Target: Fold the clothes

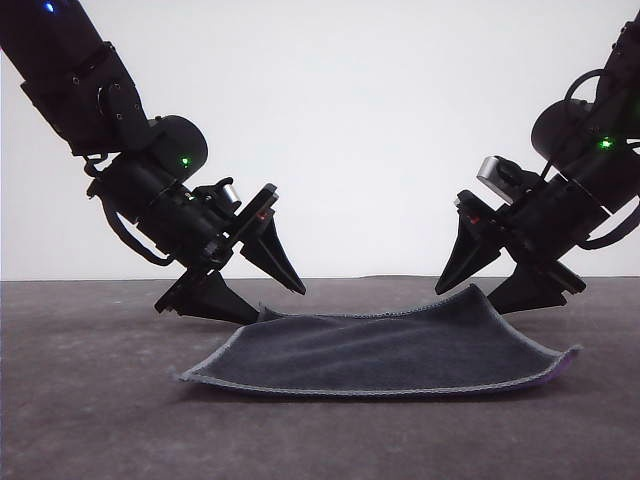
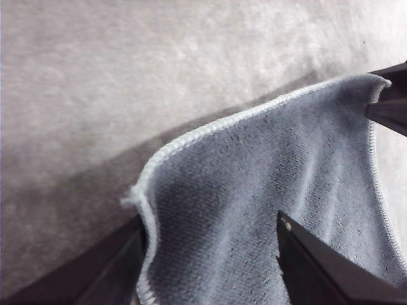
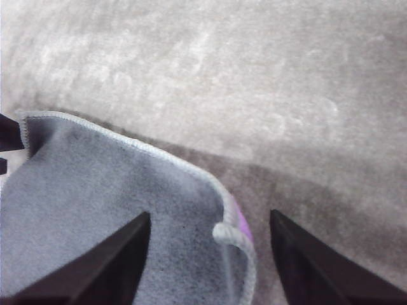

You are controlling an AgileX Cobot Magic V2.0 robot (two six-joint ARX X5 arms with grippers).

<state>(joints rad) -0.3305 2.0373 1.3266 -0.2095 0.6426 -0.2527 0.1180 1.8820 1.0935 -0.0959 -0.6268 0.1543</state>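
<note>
A small square cloth (image 1: 385,350) lies dark grey side up on a grey felt-like table (image 1: 90,420), with a white wall (image 1: 350,130) behind it. Pale stitching runs along the cloth's edges.

The left gripper (image 1: 258,292) sits at the cloth's far left corner. Its two black fingers are spread wide apart, one low against the table beside the cloth, the other raised above the corner. In the left wrist view the corner (image 2: 137,197) curls up between the spread fingers (image 2: 318,267); the jaws have not closed on it, and whether the lower finger touches the fabric cannot be told.

The right gripper (image 1: 480,285) sits at the cloth's far right corner, its fingers also spread wide. That corner is lifted off the table and rises to a peak (image 1: 472,290) between the fingers. In the right wrist view a folded-over bit of edging (image 3: 227,232) with a sliver of bright purple underside (image 3: 243,222) lies between the open fingers (image 3: 108,267), not pinched.

The cloth's near edge (image 1: 380,390) rests flat on the table, though its near right corner (image 1: 565,355) curls up, showing a hint of purple. Bare table stretches in front of the cloth and to both sides of it.
</note>
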